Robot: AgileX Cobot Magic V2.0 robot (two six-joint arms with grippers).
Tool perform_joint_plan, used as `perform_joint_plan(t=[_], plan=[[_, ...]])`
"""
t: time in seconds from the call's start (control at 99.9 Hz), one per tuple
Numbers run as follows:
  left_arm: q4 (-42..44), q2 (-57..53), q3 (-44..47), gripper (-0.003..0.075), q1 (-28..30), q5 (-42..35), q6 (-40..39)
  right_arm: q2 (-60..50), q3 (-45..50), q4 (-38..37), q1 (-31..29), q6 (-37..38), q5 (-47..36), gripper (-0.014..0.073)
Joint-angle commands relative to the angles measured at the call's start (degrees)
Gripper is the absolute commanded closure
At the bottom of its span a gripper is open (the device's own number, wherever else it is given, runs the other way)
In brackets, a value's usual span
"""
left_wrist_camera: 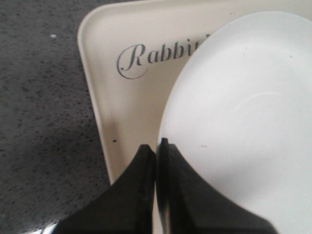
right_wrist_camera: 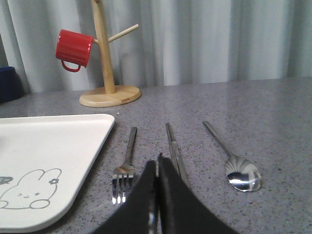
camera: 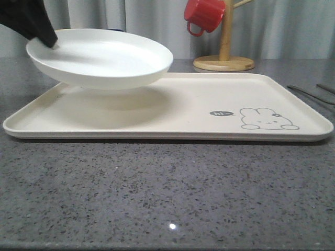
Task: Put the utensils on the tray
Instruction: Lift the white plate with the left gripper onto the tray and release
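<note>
- My left pincer [left_wrist_camera: 156, 146] is clamped on the rim of the plate [camera: 99, 57], one finger over the edge and one under, and holds it in the air above the left part of the tray [camera: 172, 130]; the shadow under the plate shows it is clear of the tray floor.
- My right pincer [right_wrist_camera: 157, 163] has its fingers pressed together with nothing between them, low over the table [right_wrist_camera: 273, 112] just above the near end of the knife [right_wrist_camera: 173, 144].
- None of the utensils is on the tray yet, as far as I can judge: the fork [right_wrist_camera: 126, 170], the knife and the spoon [right_wrist_camera: 239, 170] all lie side by side on the table, just beside the tray's right edge, handles pointing away from me.
- So the whole of the utensil work is left: three pick-ups, three placings.
- The tray's right part, with the rabbit drawing [camera: 267, 120], lies bare and open for them.
- The plate is the thing in hand first; I judge it must be set down or moved off before my left arm is free.
- Behind the tray stands a wooden mug tree [camera: 225, 57] with a red mug [camera: 204, 14] hung on it, well apart from the cutlery and not in the way.
- The utensils lie flat and thin on hard stone, which I expect makes them awkward to pinch up.
</note>
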Motion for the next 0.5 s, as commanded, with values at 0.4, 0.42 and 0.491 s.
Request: perform_joint_plan(t=[0.4,0.42,0.491], plan=[[-3.7,5.6,-2.9,0.0737,-1.4,-4.4,-0.2,-1.3,-1.1,-0.2,-0.3,-0.4,-4.7,0.0662],[-3.7,5.8,-2.9,0.0737,-1.4,-4.4,-0.2,-1.3,-1.1,-0.2,-0.3,-0.4,-4.7,0.0662],[-3.7,6.0,-2.9,0.0735,-1.4,-4.4,-0.2,-1.3,-1.1,-0.2,-0.3,-0.4,-4.7,0.0662]])
